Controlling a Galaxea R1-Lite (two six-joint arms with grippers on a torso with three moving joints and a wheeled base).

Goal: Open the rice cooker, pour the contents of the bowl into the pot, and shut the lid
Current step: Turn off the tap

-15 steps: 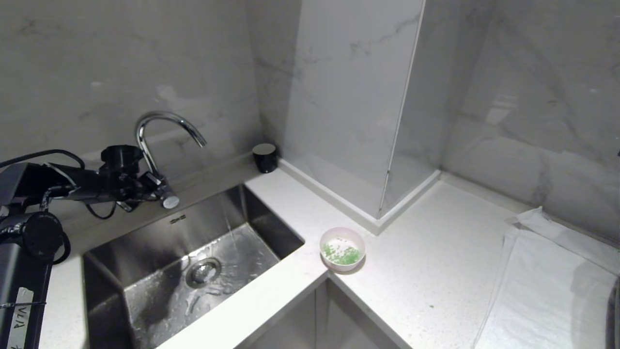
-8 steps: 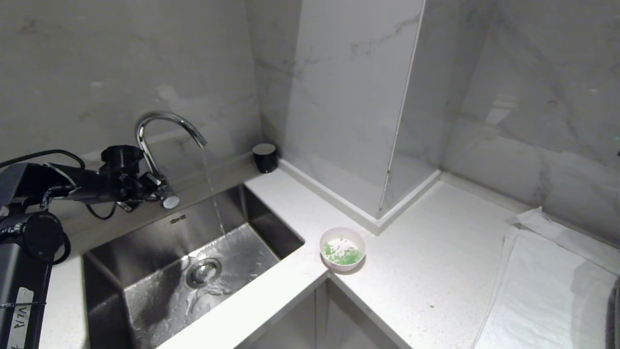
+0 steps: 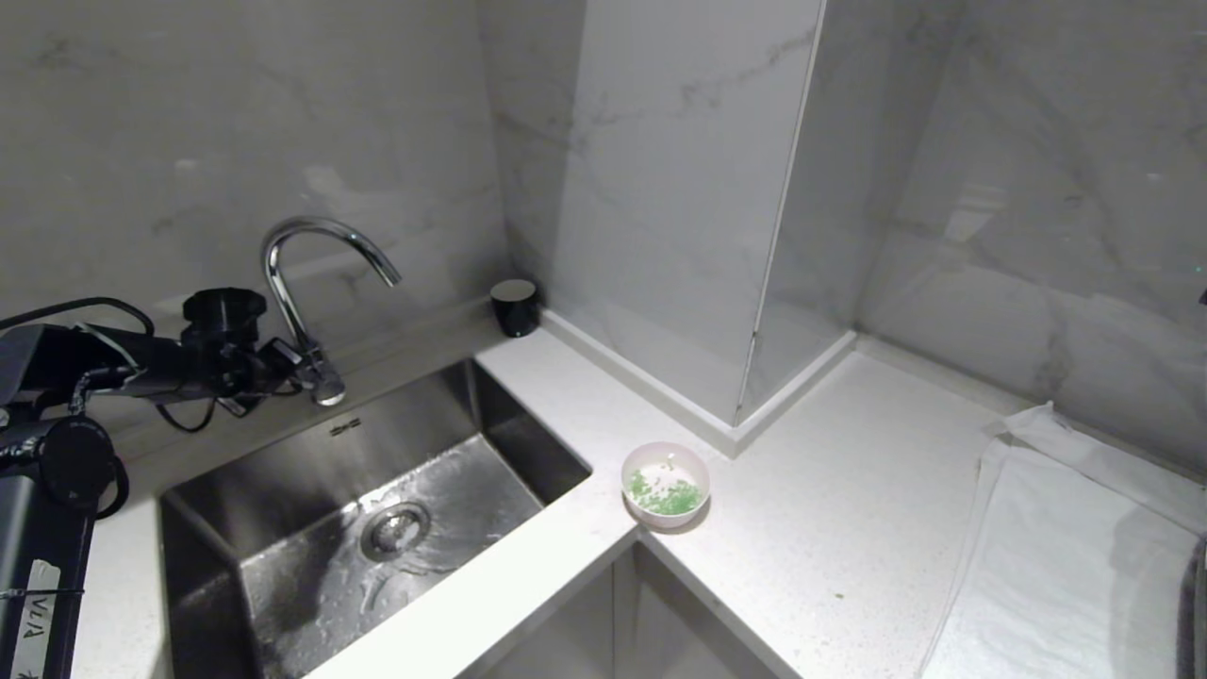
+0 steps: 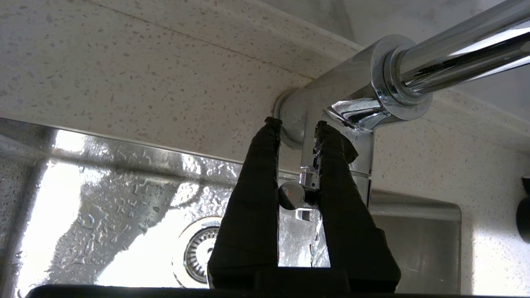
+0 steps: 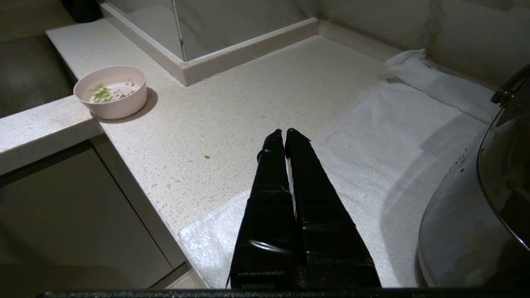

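Note:
The small pink bowl (image 3: pixel 666 484) stands on the counter corner beside the sink, with green bits (image 3: pixel 671 496) inside; the right wrist view shows this bowl (image 5: pixel 111 91) too. A rounded dark side of the rice cooker (image 5: pixel 503 182) shows at the edge of the right wrist view. Its lid is partly in view and its pot is out of view. My left gripper (image 3: pixel 300 363) reaches over the sink's back edge, its fingers (image 4: pixel 336 165) shut narrowly on the tap lever (image 4: pixel 292 195). My right gripper (image 5: pixel 285 131) hangs shut and empty above a white towel.
The chrome tap (image 3: pixel 316 255) arches over the wet steel sink (image 3: pixel 283 528). A black cup (image 3: pixel 516 306) stands at the back wall. A white towel (image 3: pixel 1056 556) covers the counter on the right. A marble column (image 3: pixel 679 207) juts out behind the bowl.
Water ran from the tap half a second ago and has stopped now. My left gripper and the lever have shifted slightly to the left.

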